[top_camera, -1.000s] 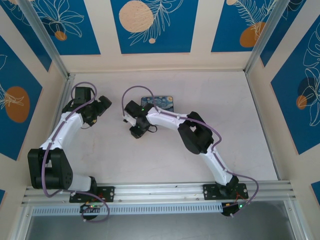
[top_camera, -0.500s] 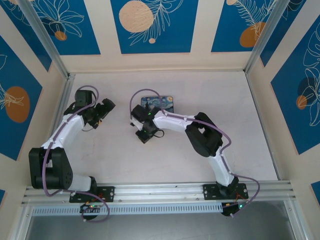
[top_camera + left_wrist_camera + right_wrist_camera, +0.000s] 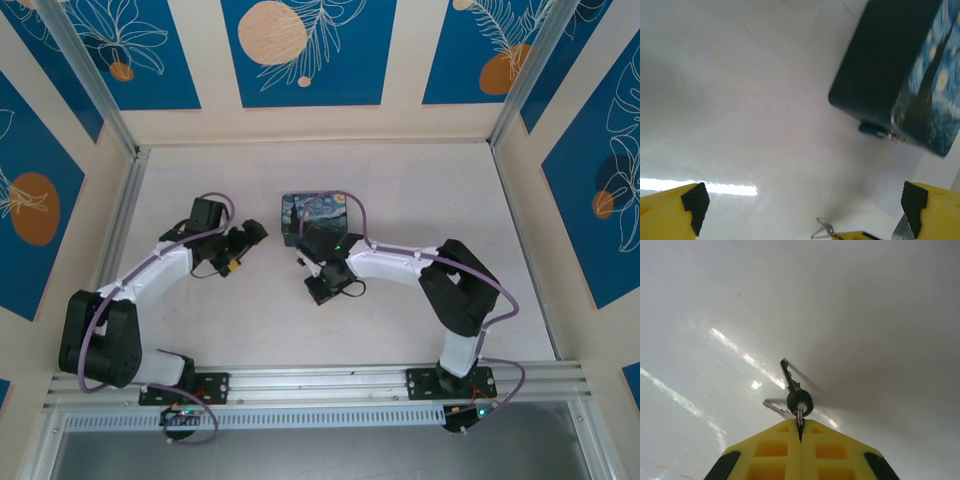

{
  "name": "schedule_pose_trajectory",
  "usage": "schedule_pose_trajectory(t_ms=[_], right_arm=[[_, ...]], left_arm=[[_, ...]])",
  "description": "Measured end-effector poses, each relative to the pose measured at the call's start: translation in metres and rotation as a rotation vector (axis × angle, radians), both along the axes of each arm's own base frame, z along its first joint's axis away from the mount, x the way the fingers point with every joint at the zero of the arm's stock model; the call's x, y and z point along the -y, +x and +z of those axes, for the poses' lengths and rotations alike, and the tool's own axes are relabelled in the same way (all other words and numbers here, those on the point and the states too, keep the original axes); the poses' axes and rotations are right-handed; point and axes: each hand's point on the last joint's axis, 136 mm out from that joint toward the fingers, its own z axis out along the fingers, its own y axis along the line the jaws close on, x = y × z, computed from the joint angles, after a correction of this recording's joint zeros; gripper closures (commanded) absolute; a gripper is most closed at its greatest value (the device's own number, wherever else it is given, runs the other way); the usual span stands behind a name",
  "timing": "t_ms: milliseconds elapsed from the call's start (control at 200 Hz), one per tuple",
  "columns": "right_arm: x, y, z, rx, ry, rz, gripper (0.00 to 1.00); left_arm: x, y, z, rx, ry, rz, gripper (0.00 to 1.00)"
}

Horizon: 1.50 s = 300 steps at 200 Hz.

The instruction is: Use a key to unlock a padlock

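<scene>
Pinching the small ring (image 3: 799, 414) of a tiny silvery metal key (image 3: 794, 387), the right end effector (image 3: 800, 427) is clamped; the left end effector (image 3: 805, 200) gapes apart.

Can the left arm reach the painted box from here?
Probably yes: the left gripper is open, and the box lies ahead with bare table between. The right gripper, shut on the key, sits close beside that path.
</scene>
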Motion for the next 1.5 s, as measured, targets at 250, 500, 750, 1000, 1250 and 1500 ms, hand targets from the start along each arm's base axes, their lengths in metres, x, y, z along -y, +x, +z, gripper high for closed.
schedule_pose_trajectory(t_ms=[250, 500, 750, 1000, 1250, 1500], right_arm=[[0.006, 0.006, 0.004, 0.024, 0.047, -0.087, 1.0], [0.004, 0.026, 0.018, 0.035, 0.142, -0.169, 1.0], [0.007, 0.04, 0.03, -0.019, 0.281, -0.293, 1.0], [0.015, 0.047, 0.042, -0.09, 0.432, -0.437, 1.0], [0.025, 0.036, 0.031, -0.133, 0.42, -0.494, 0.27], [0.046, 0.033, 0.027, -0.086, 0.323, -0.543, 0.28]], left_arm=[[0.053, -0.018, -0.01, -0.047, -0.056, -0.079, 0.0], [0.089, -0.03, -0.025, -0.137, -0.117, -0.064, 0.04], [0.104, -0.028, -0.035, -0.169, -0.19, -0.015, 0.07], [0.107, -0.023, -0.032, -0.146, -0.211, -0.01, 0.07], [0.104, -0.024, -0.033, -0.147, -0.189, -0.015, 0.03], [0.1, -0.017, -0.024, -0.105, -0.132, -0.038, 0.0]])
